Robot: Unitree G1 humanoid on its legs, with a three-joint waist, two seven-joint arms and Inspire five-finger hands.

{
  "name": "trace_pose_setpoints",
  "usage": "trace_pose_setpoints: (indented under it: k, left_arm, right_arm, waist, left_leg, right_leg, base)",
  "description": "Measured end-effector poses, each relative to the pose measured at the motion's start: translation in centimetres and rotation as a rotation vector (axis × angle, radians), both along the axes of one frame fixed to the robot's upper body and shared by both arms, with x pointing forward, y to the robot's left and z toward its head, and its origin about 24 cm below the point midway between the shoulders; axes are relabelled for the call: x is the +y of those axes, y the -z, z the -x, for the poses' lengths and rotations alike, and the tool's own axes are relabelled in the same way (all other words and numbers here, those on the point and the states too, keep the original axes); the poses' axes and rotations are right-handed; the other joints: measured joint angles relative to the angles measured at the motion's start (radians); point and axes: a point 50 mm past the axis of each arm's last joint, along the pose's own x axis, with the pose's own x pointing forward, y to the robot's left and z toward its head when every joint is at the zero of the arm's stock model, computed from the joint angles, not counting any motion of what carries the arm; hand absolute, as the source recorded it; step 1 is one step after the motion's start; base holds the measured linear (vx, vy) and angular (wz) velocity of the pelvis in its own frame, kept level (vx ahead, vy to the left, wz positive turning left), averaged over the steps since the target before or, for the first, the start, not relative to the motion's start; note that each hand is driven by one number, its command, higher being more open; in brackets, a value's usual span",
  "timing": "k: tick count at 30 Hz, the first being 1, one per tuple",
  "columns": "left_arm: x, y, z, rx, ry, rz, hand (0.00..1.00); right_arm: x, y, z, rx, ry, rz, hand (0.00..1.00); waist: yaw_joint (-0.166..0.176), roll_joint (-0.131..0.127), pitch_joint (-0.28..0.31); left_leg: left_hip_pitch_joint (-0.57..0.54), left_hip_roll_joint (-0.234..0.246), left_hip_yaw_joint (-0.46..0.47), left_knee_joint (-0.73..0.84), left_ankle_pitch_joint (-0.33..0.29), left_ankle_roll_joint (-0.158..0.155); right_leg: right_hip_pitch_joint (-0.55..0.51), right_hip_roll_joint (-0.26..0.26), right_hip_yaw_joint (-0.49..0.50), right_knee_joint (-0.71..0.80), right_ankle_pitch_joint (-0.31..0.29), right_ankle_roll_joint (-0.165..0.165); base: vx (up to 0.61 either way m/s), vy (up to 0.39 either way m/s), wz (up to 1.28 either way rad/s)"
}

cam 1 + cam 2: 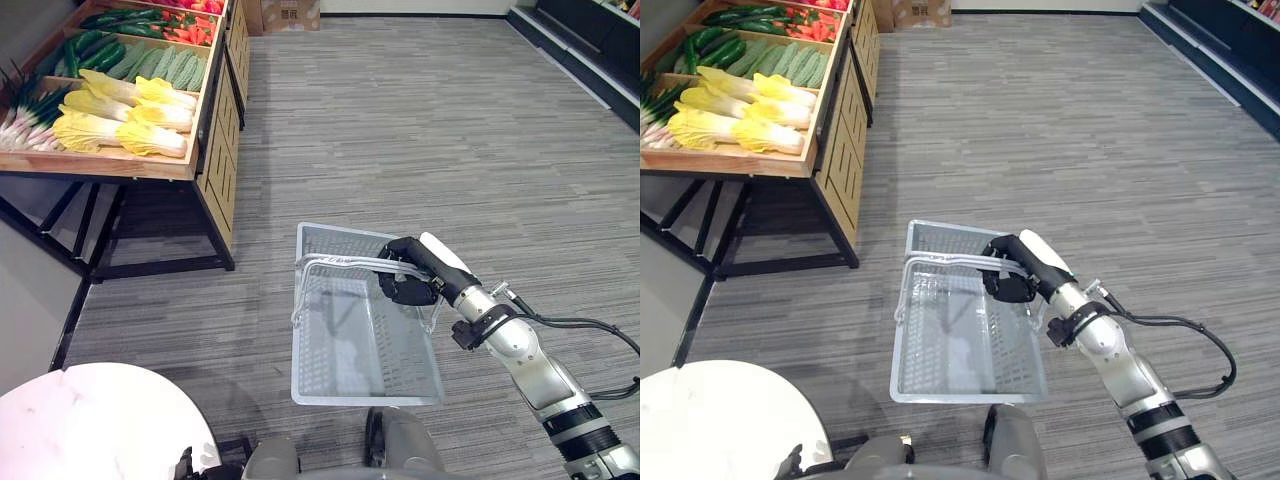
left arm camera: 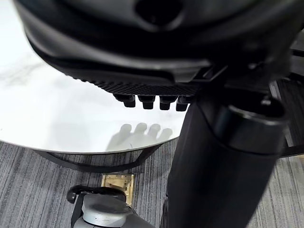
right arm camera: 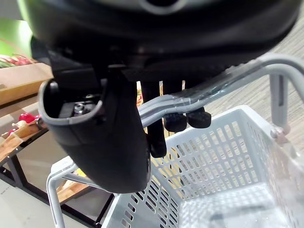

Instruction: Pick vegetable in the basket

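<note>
A pale grey plastic basket [image 1: 365, 398] hangs empty over the floor in front of me, its two handles [image 1: 335, 262] brought together. My right hand [image 1: 410, 275] is shut on those handles; in the right wrist view its fingers [image 3: 175, 121] curl round the handle bars [image 3: 223, 85] above the basket's slotted wall [image 3: 213, 156]. Vegetables lie on a wooden stand [image 1: 215, 150] at the far left: yellow-white cabbages [image 1: 125, 115], cucumbers [image 1: 160, 62], green onions [image 1: 25, 115] and red peppers [image 1: 190, 30]. My left hand [image 2: 147, 100] hangs over a white table, fingers relaxed, holding nothing.
A round white table [image 1: 90, 425] stands at my lower left, close to the stand's black legs [image 1: 100, 250]. Grey striped carpet stretches ahead and to the right. Dark shelving [image 1: 590, 40] runs along the far right wall.
</note>
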Motion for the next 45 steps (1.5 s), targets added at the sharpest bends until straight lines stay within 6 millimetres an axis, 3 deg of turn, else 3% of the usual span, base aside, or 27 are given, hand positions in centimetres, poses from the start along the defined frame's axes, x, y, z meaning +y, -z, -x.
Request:
trace_pose_setpoints:
  k: [2,3,4,5,6,9,12,14,15,16,17,21,23,24,25,26,27,28,33,35,36,37,38,39,41,42,45]
  left_arm:
    - [0.0,0.0,0.2,0.008,0.0,0.001,1.0]
    - [-0.7,0.2,0.0,0.006,0.003,0.018,1.0]
    - [-1.5,0.4,-0.2,0.003,0.012,0.036,1.0]
    - [-1.8,0.4,-0.3,-0.007,0.019,0.039,1.0]
    - [-1.7,0.3,-0.2,-0.012,0.023,0.032,1.0]
    - [-1.3,0.4,0.5,0.012,-0.005,0.019,1.0]
    - [-1.1,0.4,0.9,0.018,-0.03,0.02,1.0]
    - [-1.0,0.4,0.9,0.014,-0.036,0.016,1.0]
    - [-1.2,0.4,0.9,0.007,-0.041,0.019,1.0]
    - [-1.3,0.4,0.6,-0.004,-0.041,0.018,1.0]
    - [-1.3,0.3,0.6,-0.008,-0.041,0.018,1.0]
    - [-1.5,0.3,0.4,-0.012,-0.027,0.022,1.0]
    - [-1.5,0.4,0.5,-0.009,-0.027,0.027,1.0]
    - [-1.7,0.4,0.7,-0.005,-0.029,0.031,1.0]
    - [-2.0,0.5,1.5,0.011,-0.034,0.038,1.0]
    - [-2.1,0.6,1.9,0.019,-0.037,0.039,1.0]
    - [-2.0,0.6,2.1,0.025,-0.04,0.036,1.0]
    - [-1.7,0.4,1.7,0.008,-0.037,0.026,1.0]
    - [-2.2,0.3,0.7,-0.036,-0.034,0.038,1.0]
    - [-2.0,0.2,0.8,-0.029,-0.028,0.032,1.0]
    - [-1.7,0.2,0.9,-0.02,-0.025,0.025,1.0]
    - [-1.4,0.2,0.9,-0.008,-0.017,0.016,1.0]
    - [-1.3,0.2,0.9,-0.001,-0.008,0.011,1.0]
    - [-1.3,0.2,0.9,0.01,0.001,0.003,1.0]
    - [-1.2,0.1,0.7,0.002,0.002,-0.002,1.0]
    - [-0.9,0.0,0.2,-0.009,0.008,-0.006,1.0]
    - [-0.6,-0.4,-1.3,-0.059,0.027,-0.018,1.0]
  right_arm:
    - [-0.2,-0.1,0.0,-0.002,0.002,0.005,0.0]
    - [-0.7,-0.4,-0.1,-0.008,0.013,0.015,0.0]
    - [-1.2,-0.8,-0.2,-0.016,0.029,0.025,0.0]
    - [-1.6,-1.0,-0.3,-0.022,0.043,0.031,0.0]
    - [-2.1,-1.2,-0.4,-0.024,0.055,0.043,0.0]
    - [-2.6,-1.8,-0.6,-0.041,0.066,0.058,0.0]
    - [-2.5,-2.1,-0.7,-0.049,0.063,0.047,0.0]
    - [-2.5,-2.1,-0.7,-0.041,0.066,0.022,0.0]
    - [-2.4,-2.0,-0.8,-0.034,0.069,0.006,0.0]
    - [-2.1,-1.7,-0.8,-0.028,0.073,-0.017,0.0]
    - [-1.9,-1.6,-0.7,-0.023,0.074,-0.025,0.0]
    - [-0.9,-1.0,-0.7,-0.012,0.059,-0.073,0.0]
    - [-0.6,-0.8,-0.6,-0.005,0.051,-0.078,0.0]
    - [-0.7,-0.6,-0.5,0.002,0.054,-0.074,0.0]
    - [-1.1,0.0,0.0,0.025,0.063,-0.061,0.0]
    - [-1.2,0.3,0.2,0.038,0.069,-0.062,0.0]
    - [-1.0,1.1,0.5,0.063,0.074,-0.077,0.0]
    - [-0.7,1.5,0.7,0.08,0.061,-0.067,0.0]
    - [-0.1,2.0,0.8,0.091,0.03,-0.043,0.0]
    - [0.0,2.0,0.9,0.087,0.026,-0.046,0.0]
    - [0.1,2.1,0.9,0.082,0.024,-0.041,0.0]
    - [0.3,2.1,0.9,0.079,0.019,-0.038,0.0]
    - [0.3,2.2,1.0,0.08,0.018,-0.037,0.0]
    - [0.5,2.3,1.0,0.083,0.015,-0.04,0.0]
    - [0.6,2.3,1.0,0.082,0.011,-0.042,0.0]
    - [0.7,2.2,1.0,0.075,0.011,-0.047,0.0]
    - [0.7,1.6,0.8,0.035,0.03,-0.065,0.0]
  waist:
    - [-0.005,-0.01,-0.005]
    - [-0.011,0.018,0.002]
    - [-0.011,0.048,0.001]
    - [-0.004,0.056,-0.003]
    - [-0.003,0.057,-0.004]
    - [-0.004,0.048,-0.018]
    - [-0.006,0.042,-0.039]
    - [-0.005,0.042,-0.041]
    - [-0.003,0.044,-0.042]
    - [-0.001,0.033,-0.037]
    - [0.003,0.026,-0.036]
    - [0.039,-0.008,-0.028]
    - [0.039,-0.019,-0.022]
    - [0.038,-0.009,-0.026]
    - [0.038,0.029,-0.044]
    - [0.041,0.037,-0.046]
    - [0.05,0.016,-0.044]
    - [0.049,-0.007,-0.045]
    - [0.074,-0.005,-0.045]
    - [0.064,-0.019,-0.052]
    - [0.06,-0.034,-0.054]
    - [0.051,-0.046,-0.048]
    - [0.045,-0.048,-0.045]
    - [0.031,-0.042,-0.038]
    - [0.017,-0.028,-0.036]
    - [0.014,-0.021,-0.04]
    - [0.002,-0.01,-0.037]
  left_leg:
    - [0.04,0.002,-0.02,-0.011,-0.033,-0.028]
    - [0.063,0.028,-0.043,-0.026,-0.05,-0.037]
    - [0.07,0.053,-0.059,-0.05,-0.039,-0.037]
    - [0.08,0.063,-0.071,-0.072,-0.003,-0.041]
    - [0.098,0.082,-0.087,-0.081,0.033,-0.066]
    - [0.117,0.125,-0.099,-0.045,0.095,-0.081]
    - [0.041,0.146,-0.121,0.121,0.199,-0.099]
    - [-0.038,0.161,-0.119,0.307,0.32,-0.12]
    - [-0.112,0.16,-0.113,0.462,0.302,-0.113]
    - [-0.201,0.133,-0.083,0.615,0.223,-0.079]
    - [-0.225,0.116,-0.068,0.628,0.203,-0.073]
    - [-0.32,0.037,0.071,0.393,0.134,-0.027]
    - [-0.344,-0.002,0.117,0.175,0.169,-0.021]
    - [-0.354,-0.011,0.131,0.014,0.245,-0.023]
    - [-0.332,0.001,0.126,-0.187,0.367,-0.038]
    - [-0.312,0.007,0.127,-0.205,0.477,-0.036]
    - [-0.291,-0.016,0.141,-0.207,0.534,-0.004]
    - [-0.298,-0.046,0.15,-0.183,0.496,0.003]
    - [-0.297,-0.067,0.197,-0.021,0.321,0.047]
    - [-0.25,-0.095,0.204,-0.073,0.306,0.046]
    - [-0.212,-0.117,0.214,-0.117,0.306,0.047]
    - [-0.145,-0.144,0.209,-0.171,0.303,0.054]
    - [-0.114,-0.152,0.2,-0.187,0.299,0.06]
    - [-0.057,-0.154,0.176,-0.202,0.285,0.08]
    - [0.013,-0.13,0.154,-0.212,0.269,0.077]
    - [0.034,-0.105,0.13,-0.215,0.261,0.069]
    - [0.038,-0.041,0.064,-0.215,0.237,0.032]
  right_leg:
    - [0.0,-0.022,0.003,-0.136,0.115,0.03]
    - [0.014,-0.005,-0.023,-0.099,0.188,-0.023]
    - [0.0,0.012,-0.05,-0.051,0.129,-0.024]
    - [-0.027,0.017,-0.055,0.013,0.081,-0.048]
    - [-0.037,0.021,-0.073,0.092,0.03,-0.078]
    - [-0.022,0.042,-0.11,0.18,-0.092,-0.111]
    - [0.041,0.085,-0.129,0.122,-0.121,-0.128]
    - [0.118,0.118,-0.131,0.048,-0.132,-0.131]
    - [0.171,0.137,-0.13,0.0,-0.138,-0.143]
    - [0.247,0.148,-0.127,-0.05,-0.139,-0.17]
    - [0.275,0.148,-0.124,-0.06,-0.144,-0.177]
    - [0.415,0.126,-0.073,-0.118,-0.166,-0.165]
    - [0.455,0.094,-0.055,-0.123,-0.193,-0.132]
    - [0.482,0.085,-0.048,-0.125,-0.221,-0.107]
    - [0.524,0.1,-0.037,-0.126,-0.262,-0.074]
    - [0.544,0.102,-0.026,-0.125,-0.282,-0.061]
    - [0.566,0.083,-0.01,-0.127,-0.301,-0.049]
    - [0.567,0.052,0.012,-0.133,-0.296,-0.044]
    - [0.587,0.002,0.076,-0.071,-0.231,-0.04]
    - [0.477,-0.03,0.094,0.181,-0.209,-0.003]
    - [0.388,-0.058,0.104,0.359,-0.152,0.038]
    - [0.277,-0.089,0.107,0.583,-0.026,0.034]
    - [0.234,-0.097,0.108,0.673,-0.02,0.023]
    - [0.164,-0.098,0.087,0.773,-0.08,-0.038]
    - [0.088,-0.097,0.01,0.725,-0.142,-0.054]
    - [0.044,-0.087,-0.036,0.608,-0.161,-0.055]
    - [0.008,-0.04,-0.052,0.167,-0.117,-0.024]
  base:
    - [0.39,-0.259,0.35]
    - [0.44,-0.305,0.44]
    - [0.44,-0.286,0.44]
    - [0.53,-0.345,0.32]
    - [0.44,-0.309,0.25]
    - [0.4,-0.331,0.22]
    - [0.35,-0.312,0.0]
    - [0.32,-0.206,-0.01]
    - [0.39,-0.166,-0.04]
    - [0.37,-0.139,-0.06]
    - [0.31,-0.089,-0.15]
    - [0.35,0.023,-0.37]
    - [0.35,0.126,-0.3]
    - [0.49,0.257,-0.24]
    - [0.51,0.289,-0.25]
    - [0.46,0.273,-0.24]
    - [0.34,0.18,-0.12]
    - [0.32,0.149,-0.07]
    - [0.33,0.179,-0.21]
    - [0.26,0.134,-0.02]
    - [0.34,0.13,0.0]
    - [0.38,0.092,0.01]
    - [0.47,0.08,0.21]
    - [0.46,0.028,0.4]
    - [0.38,-0.022,0.41]
    - [0.39,-0.105,0.56]
    - [0.39,-0.212,0.69]
